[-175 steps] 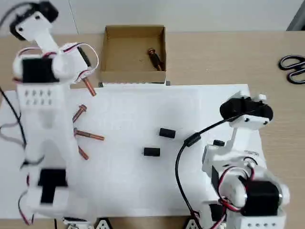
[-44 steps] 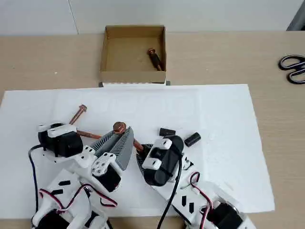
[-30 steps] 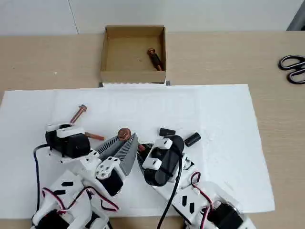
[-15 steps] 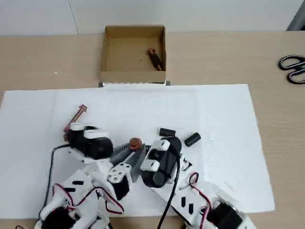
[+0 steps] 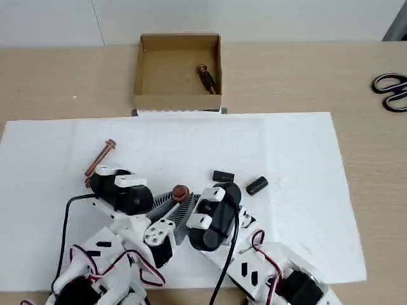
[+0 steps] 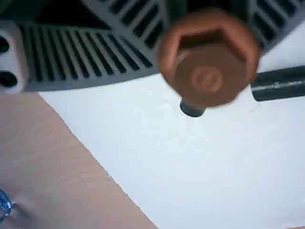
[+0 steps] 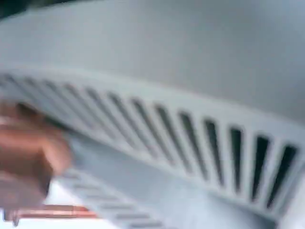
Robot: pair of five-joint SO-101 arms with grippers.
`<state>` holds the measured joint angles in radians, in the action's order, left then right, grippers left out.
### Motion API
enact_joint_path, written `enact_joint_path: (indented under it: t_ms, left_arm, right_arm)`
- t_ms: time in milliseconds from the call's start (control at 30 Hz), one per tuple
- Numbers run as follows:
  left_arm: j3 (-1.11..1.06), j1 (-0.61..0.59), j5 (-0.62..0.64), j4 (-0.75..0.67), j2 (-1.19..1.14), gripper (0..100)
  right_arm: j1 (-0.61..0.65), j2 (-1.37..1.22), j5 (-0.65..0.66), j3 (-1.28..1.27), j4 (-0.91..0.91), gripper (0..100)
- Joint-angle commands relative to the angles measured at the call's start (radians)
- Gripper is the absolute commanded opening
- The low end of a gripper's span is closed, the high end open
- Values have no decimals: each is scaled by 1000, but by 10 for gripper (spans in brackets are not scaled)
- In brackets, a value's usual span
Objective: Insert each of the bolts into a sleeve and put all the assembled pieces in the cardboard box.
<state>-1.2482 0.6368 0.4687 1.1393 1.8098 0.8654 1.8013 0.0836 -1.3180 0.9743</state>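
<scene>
Bolt (image 5: 180,191) sits clamped in the left gripper (image 5: 177,204) over the white sheet (image 5: 299,146); the right gripper's (image 5: 194,216) state we cannot tell; we see two sleeves (image 5: 222,176) nearby; bare sheet runs toward the cardboard box (image 5: 144,70).

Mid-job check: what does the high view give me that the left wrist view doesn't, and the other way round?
High view: the cardboard box with one assembled piece inside, a loose bolt on the white sheet, and scissors off to the side. Left wrist view: the held bolt seen head-on against the ribbed grey fingers. Both: the left claw shut on that bolt, and a black sleeve lying on the sheet nearby.
</scene>
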Motion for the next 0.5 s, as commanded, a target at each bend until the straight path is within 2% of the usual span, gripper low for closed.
enact_joint_path:
  t_ms: [0,100,267,467]
  left_arm:
    - [4,-3,-9,15,3,95]
    - [4,-3,-8,17,3,159]
    - [4,-8,-8,17,3,164]
    - [25,-80,-40,34,3,166]
  right_arm:
    - [2,8,11,77,-35,4]
    - [2,8,11,77,-31,4]
    - [2,8,11,72,-30,4]
    - [2,8,11,72,-30,4]
